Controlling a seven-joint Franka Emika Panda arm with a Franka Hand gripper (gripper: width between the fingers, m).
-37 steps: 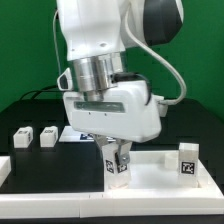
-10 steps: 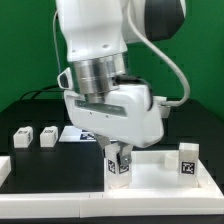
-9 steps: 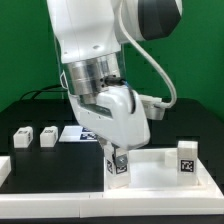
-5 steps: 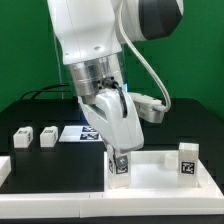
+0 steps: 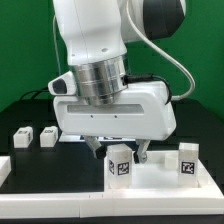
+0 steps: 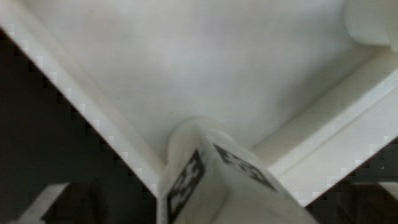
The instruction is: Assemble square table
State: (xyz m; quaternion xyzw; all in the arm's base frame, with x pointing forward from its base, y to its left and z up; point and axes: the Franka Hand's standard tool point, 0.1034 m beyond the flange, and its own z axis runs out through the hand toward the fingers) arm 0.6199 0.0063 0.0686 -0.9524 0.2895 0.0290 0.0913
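The square table's white slab [image 5: 165,182] lies at the front on the exterior view's right. A white tagged leg [image 5: 120,165] stands upright in its near corner socket. My gripper [image 5: 122,156] hangs over this leg, with a finger on each side of it and a gap to each, so it is open. In the wrist view the leg [image 6: 217,180] stands between the dark fingertips [image 6: 43,204] over the slab's corner [image 6: 196,70]. A second leg [image 5: 187,162] stands at the slab's near right corner. Two loose legs [image 5: 22,135] [image 5: 47,135] lie on the exterior view's left.
The marker board [image 5: 72,135] lies on the black table behind the slab, partly hidden by my arm. A white border rail [image 5: 4,168] runs along the left edge and another along the front [image 5: 60,208].
My hand has turned a little over the leg. Its fingers, shut on the leg before, now stand apart on either side of it. The leg still stands in its socket.
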